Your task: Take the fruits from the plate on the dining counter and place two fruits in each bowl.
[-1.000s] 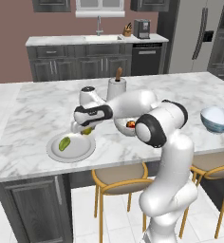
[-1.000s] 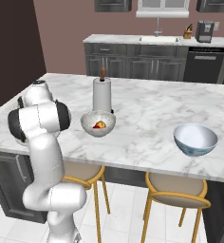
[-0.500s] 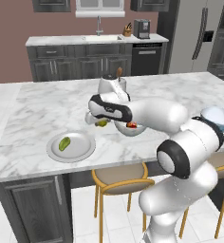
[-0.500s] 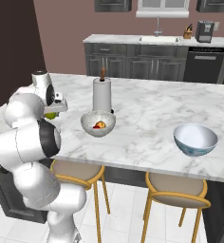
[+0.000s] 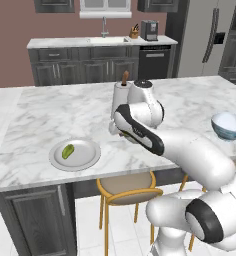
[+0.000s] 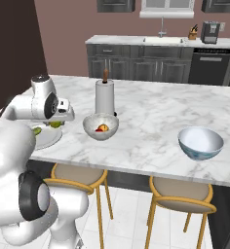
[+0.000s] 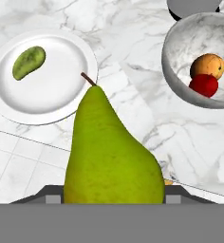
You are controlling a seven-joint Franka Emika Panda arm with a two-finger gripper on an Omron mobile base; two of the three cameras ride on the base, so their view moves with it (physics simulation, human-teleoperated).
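Observation:
My gripper (image 6: 56,122) is shut on the yellow-green fruit (image 7: 114,156), a pear with its stem pointing away, held above the dining counter (image 5: 50,115) between the plate and the speckled bowl. The pear hides the fingertips in the hand view. On the plate (image 7: 61,90) (image 5: 87,155) (image 6: 45,140) lies the elongated green fruit (image 7: 28,62) (image 5: 67,151). The pale speckled bowl (image 7: 180,71) (image 6: 101,130) holds the orange-brown fruit (image 7: 207,65) and the round red fruit (image 7: 203,85). The bowl with the blue outside (image 5: 230,125) (image 6: 201,142) stands far right.
A paper towel roll on an upright holder (image 6: 105,97) (image 5: 119,97) stands just behind the speckled bowl. Two stools with yellow frames (image 6: 178,194) sit under the counter's front edge. A back counter with a sink (image 5: 105,42) runs along the far wall.
The arm has swung right from over the plate toward the speckled bowl, carrying the pear. The green fruit stays on the plate, and the jaws kept their grip.

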